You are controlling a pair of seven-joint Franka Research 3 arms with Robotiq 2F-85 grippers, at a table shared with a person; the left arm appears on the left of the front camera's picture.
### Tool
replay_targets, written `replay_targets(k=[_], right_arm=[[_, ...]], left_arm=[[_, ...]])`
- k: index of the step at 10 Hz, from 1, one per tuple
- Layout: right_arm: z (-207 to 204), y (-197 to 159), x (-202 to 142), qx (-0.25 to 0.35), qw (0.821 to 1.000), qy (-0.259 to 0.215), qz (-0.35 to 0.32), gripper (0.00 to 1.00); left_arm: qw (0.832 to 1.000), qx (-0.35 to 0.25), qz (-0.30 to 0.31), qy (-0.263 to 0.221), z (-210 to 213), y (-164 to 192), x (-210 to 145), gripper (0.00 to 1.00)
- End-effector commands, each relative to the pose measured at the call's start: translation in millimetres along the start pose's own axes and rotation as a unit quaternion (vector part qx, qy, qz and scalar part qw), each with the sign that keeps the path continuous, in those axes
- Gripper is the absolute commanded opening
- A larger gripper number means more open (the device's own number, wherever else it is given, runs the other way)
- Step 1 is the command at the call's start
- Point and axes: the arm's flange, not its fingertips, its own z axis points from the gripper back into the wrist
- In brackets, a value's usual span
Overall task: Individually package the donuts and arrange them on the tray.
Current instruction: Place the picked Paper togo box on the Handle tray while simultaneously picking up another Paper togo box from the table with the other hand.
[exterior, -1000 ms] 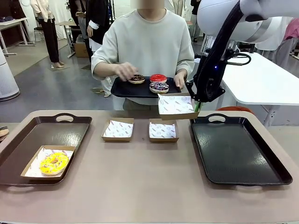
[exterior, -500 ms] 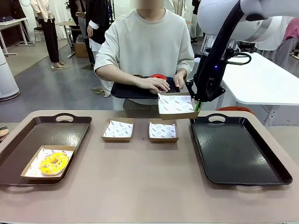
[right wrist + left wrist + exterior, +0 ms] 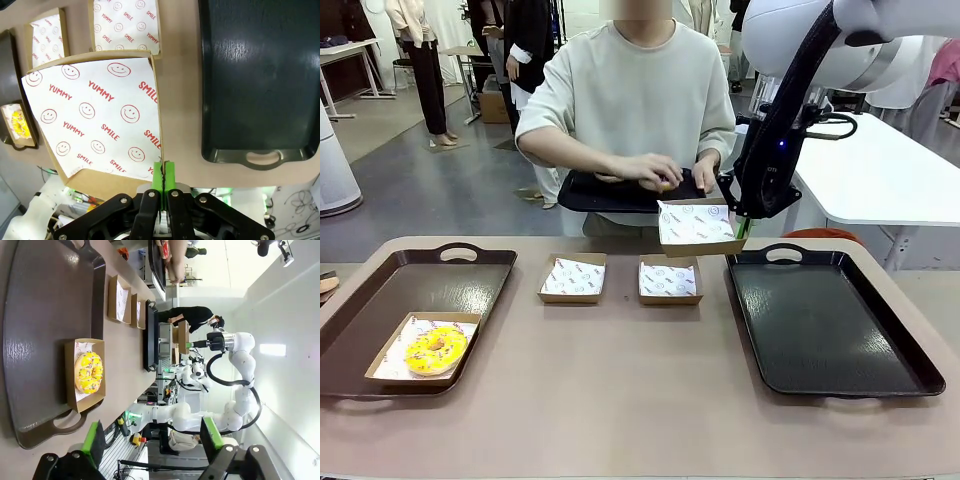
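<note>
The right wrist view gives what the front view blurs: low centre, the right gripper pinches its green pads tight on the rim of a cardboard box lined with paper printed YUMMY and SMILE. In the left wrist view the left gripper stands spread at the bottom, grasping nothing; above it, mid-left, the yellow donut lies boxed on the left tray. In the front view's upper centre the person's hand hides what a black tray carries
</note>
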Motion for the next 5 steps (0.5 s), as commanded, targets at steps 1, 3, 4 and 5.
replay_targets(k=[1, 3, 4, 5], right_arm=[[1.5, -1.1, -2.1, 0.004, 1.0, -0.001, -0.001, 0.0], [1.5, -1.1, -2.1, 0.004, 1.0, -0.001, -0.001, 0.0], [1.5, -1.1, -2.1, 0.004, 1.0, -0.001, -0.001, 0.0], [1.5, -1.1, -2.1, 0.004, 1.0, -0.001, -0.001, 0.0]], left_arm=[[1.0, -0.005, -0.003, -0.001, 1.3, -0.6, -2.5, 1.0], [1.0, -0.005, -0.003, -0.001, 1.3, -0.6, -2.5, 1.0], [1.0, -0.005, -0.003, -0.001, 1.3, -0.6, -2.5, 1.0], [1.0, -0.005, -0.003, -0.001, 1.3, -0.6, -2.5, 1.0]])
